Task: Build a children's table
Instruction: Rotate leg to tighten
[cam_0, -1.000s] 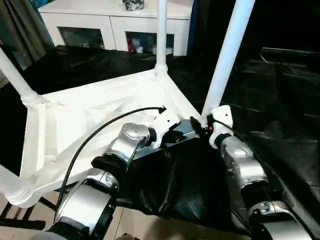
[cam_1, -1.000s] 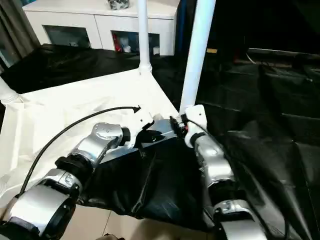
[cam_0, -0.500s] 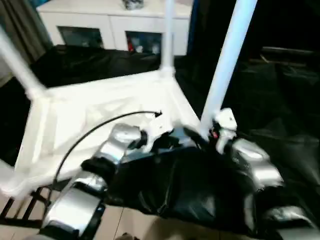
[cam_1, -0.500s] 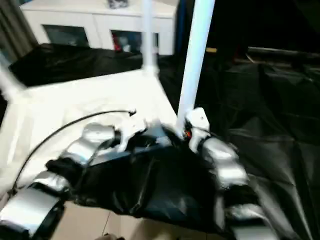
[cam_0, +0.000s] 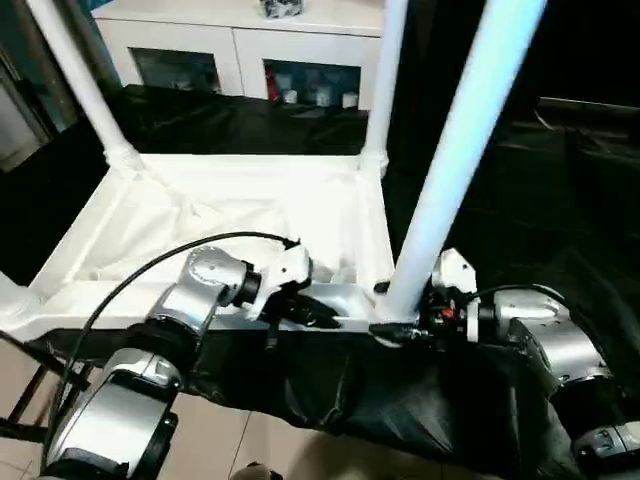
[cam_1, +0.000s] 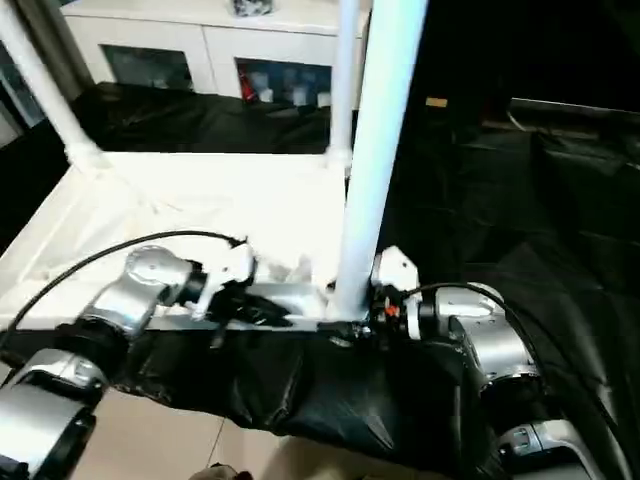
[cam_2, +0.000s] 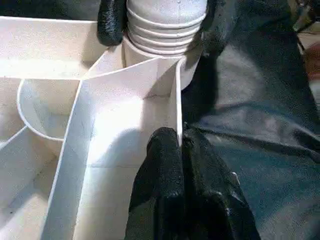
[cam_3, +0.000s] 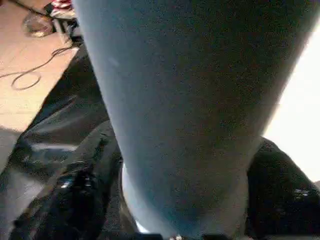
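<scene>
On the black-covered worktop the white plastic rectangular tabletop lies ribbed side up, its near rim pinched by the closed left claw, while the right claw clasps the long white cylindrical leg at its corner socket.

Legs cut off above.

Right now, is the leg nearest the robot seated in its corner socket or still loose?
Seated: the near leg stands upright, its ribbed base sunk into the tabletop corner socket.
</scene>
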